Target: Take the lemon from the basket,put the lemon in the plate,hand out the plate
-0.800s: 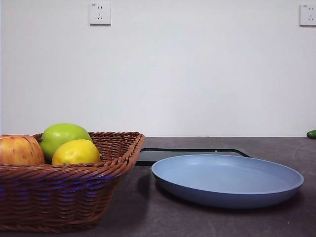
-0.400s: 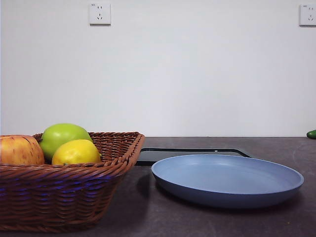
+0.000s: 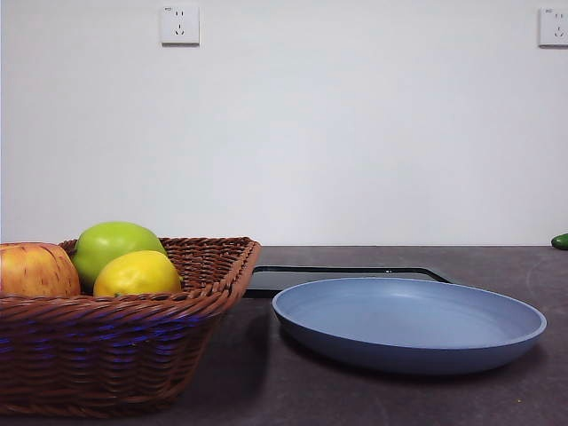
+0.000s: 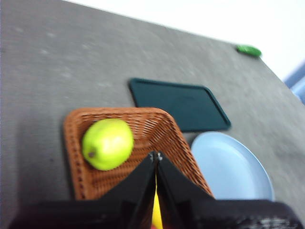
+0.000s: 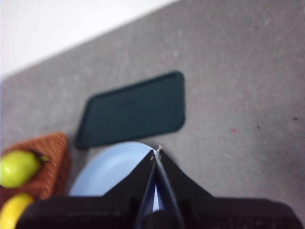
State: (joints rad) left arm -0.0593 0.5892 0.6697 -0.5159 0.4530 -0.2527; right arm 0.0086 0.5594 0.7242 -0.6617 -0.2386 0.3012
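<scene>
Front view — lemon point(image 3: 137, 273) in basket point(image 3: 115, 342), plate point(image 3: 408, 324) seemingly bare.

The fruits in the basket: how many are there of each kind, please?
Lemon: 1
Green apple: 1
Red-yellow apple: 1
Total: 3 fruits in the basket
</scene>
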